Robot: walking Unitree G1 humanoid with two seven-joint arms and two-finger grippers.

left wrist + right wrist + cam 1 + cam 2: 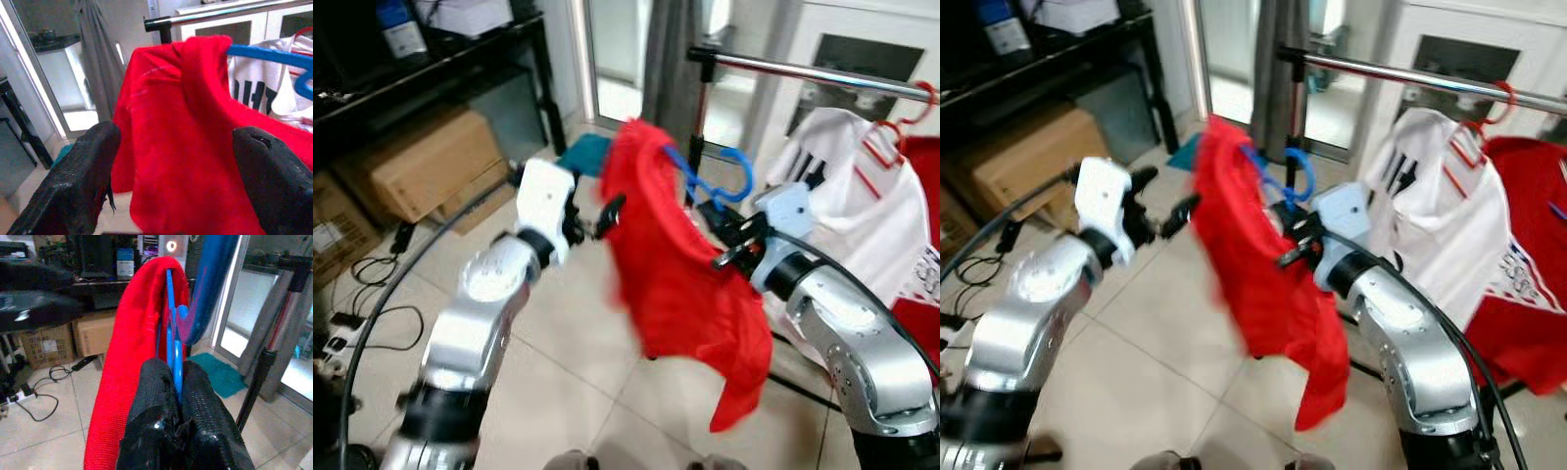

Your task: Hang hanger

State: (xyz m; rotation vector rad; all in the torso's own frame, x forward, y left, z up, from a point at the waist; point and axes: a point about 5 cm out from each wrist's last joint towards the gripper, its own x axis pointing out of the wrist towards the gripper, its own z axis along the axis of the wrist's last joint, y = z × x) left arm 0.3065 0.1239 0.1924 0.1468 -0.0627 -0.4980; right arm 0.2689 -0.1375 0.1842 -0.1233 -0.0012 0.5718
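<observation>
Reaching beside the red shirt, the left gripper stands spread and empty; the right gripper pinches the blue hanger below the rail. A loose shirt could slip off during lifting.

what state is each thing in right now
blue hanger: pinched in the right gripper, not yet on the rail
red shirt: draped on the blue hanger, hanging loose
right gripper: shut on the hanger
left gripper: open, beside the shirt
clothes rail: carries a white shirt
</observation>
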